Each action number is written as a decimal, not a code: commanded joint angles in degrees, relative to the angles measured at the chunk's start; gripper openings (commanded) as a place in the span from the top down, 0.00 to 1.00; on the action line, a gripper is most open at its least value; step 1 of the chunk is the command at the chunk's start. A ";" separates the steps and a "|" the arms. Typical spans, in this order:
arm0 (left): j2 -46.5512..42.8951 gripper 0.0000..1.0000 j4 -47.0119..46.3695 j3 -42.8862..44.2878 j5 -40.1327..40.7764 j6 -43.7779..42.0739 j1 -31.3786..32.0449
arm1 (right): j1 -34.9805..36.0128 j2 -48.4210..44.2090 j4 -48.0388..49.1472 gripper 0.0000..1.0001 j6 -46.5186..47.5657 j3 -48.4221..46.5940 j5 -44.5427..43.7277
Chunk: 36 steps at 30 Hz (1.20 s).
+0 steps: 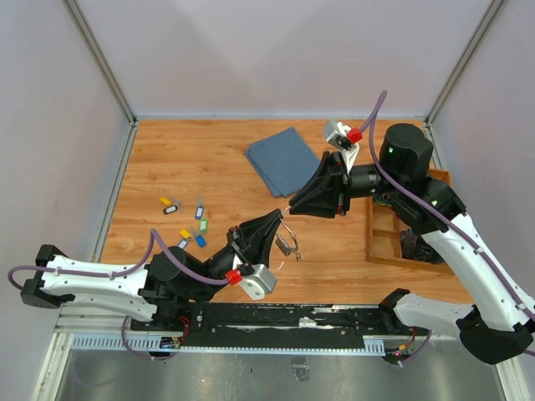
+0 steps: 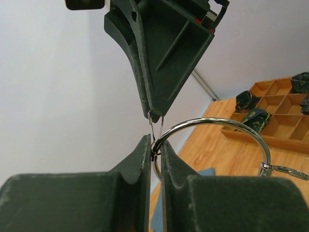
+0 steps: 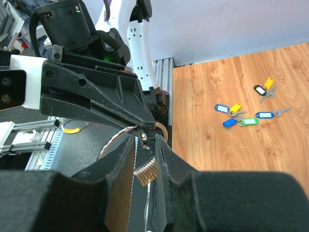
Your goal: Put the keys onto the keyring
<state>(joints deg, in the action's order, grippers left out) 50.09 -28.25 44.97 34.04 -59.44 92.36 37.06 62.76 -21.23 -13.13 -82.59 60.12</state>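
Left jaws on keyring [image 2: 207, 120], keys [image 3: 235, 108] on table [image 1: 209, 159]

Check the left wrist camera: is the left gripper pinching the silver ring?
Yes, the left gripper has its fingers closed on the edge of the ring.

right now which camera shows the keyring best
Left wrist: the keyring shows large and sharp mostly against the table, its edge pinched in the left gripper. Top external shows it tiny and thin; right wrist shows only part of its arc.
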 commanded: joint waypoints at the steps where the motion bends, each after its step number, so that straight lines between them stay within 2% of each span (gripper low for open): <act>1: -0.41 0.99 -3.65 -0.48 0.37 -0.61 0.30 | 0.98 0.33 1.97 0.77 -0.81 0.38 2.96; 8: -0.51 0.99 -3.82 -0.62 0.38 -0.68 0.34 | 1.71 1.70 0.97 0.82 -1.01 -0.49 3.74; 12: -0.46 0.99 -3.81 -0.70 0.33 -0.76 0.32 | 1.95 1.92 0.54 0.97 -0.60 -1.00 3.49; 14: -0.45 0.99 -3.95 -0.76 0.35 -0.84 0.34 | 1.96 2.04 -0.24 1.00 0.66 -1.98 3.30; 16: -0.22 0.93 -4.08 -0.84 0.35 -1.35 0.28 | 1.92 2.36 -2.28 1.00 2.80 -3.76 2.48; 22: 1.72 0.59 -4.18 0.05 2.86 -2.89 0.29 | 1.92 0.57 -7.19 1.00 9.34 -5.72 -7.25; 27: 2.60 0.47 -0.41 1.53 7.79 1.46 0.28 | 1.93 -3.25 -7.23 1.00 13.72 -2.90 -16.11; 28: 2.57 0.39 0.23 1.79 8.62 2.45 0.28 | 1.96 -3.69 -7.57 1.00 14.61 -2.40 -17.46; 30: 2.41 0.35 1.48 2.55 9.76 4.08 0.29 | 1.92 -4.23 -8.56 1.00 16.37 -1.81 -19.92; 36: 1.42 0.33 1.63 3.68 11.30 6.23 0.40 | 1.96 -5.78 -9.46 1.00 19.27 0.06 -25.41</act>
<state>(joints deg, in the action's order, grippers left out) 52.71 -26.26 46.22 42.98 -56.12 92.38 38.63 57.80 -30.11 2.35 -83.74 40.42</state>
